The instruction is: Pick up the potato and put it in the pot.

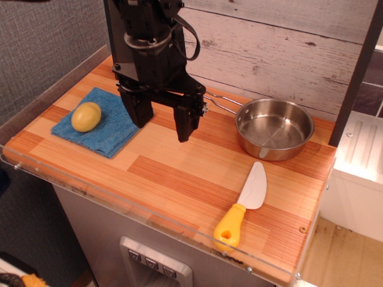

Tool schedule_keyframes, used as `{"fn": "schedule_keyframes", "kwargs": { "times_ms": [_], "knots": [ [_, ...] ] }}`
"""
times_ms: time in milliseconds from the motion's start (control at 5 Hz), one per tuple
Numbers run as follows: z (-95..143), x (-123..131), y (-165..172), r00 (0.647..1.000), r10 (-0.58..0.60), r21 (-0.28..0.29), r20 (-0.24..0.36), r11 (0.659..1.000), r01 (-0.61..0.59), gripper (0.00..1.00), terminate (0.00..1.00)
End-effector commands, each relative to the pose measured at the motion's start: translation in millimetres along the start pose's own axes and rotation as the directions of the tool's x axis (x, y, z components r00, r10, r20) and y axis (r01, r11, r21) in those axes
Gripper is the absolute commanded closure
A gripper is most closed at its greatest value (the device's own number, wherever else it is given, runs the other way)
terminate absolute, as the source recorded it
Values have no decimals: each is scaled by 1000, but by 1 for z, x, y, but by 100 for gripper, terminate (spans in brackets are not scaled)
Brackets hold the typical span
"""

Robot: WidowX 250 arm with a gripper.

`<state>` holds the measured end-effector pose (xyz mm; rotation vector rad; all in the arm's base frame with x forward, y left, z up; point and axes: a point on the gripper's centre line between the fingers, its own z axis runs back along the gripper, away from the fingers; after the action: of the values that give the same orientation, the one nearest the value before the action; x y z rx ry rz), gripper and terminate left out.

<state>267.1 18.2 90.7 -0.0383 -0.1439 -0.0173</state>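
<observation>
Potato (86, 116): one, lying on the cloth (105, 130), left end of counter (167, 179)
Pot (274, 128): one, right rear
Knife (244, 204): one, front right
Gripper (161, 122): one, fingers spread, holding nothing, arm cut off above

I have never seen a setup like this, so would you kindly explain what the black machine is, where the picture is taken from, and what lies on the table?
There is one picture, taken from in front of and above a small wooden table. The black machine hanging over it is a robot arm. Its lower end is the gripper, with two dark fingers spread apart, pointing down, and holding nothing.

On the table lie four things. At the left is a blue cloth with the yellow potato resting on it. At the right is the pot, a shiny shallow metal pan with a thin wire handle; it is empty. Near the front edge lies a white toy knife with a yellow handle.

The potato is not yet picked up.
</observation>
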Motion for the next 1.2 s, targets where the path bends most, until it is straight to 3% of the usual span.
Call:
{"fn": "schedule_keyframes", "kwargs": {
  "times_ms": [0, 400, 600, 800, 1000],
  "knots": [
    [0, 0, 0, 1000, 0, 0, 0, 1000, 0, 0, 0],
    [12, 10, 70, 995, 99, -14, 22, 995, -99, 0, 0],
    [22, 24, 108, 996, 88, 46, -8, 995, -88, 0, 0],
    [8, 31, 120, 998, 44, 72, -51, 997, -41, 0, 0],
    [-1, 29, 123, 998, 18, 92, -58, 996, -13, 0, 0]
  ]
}}
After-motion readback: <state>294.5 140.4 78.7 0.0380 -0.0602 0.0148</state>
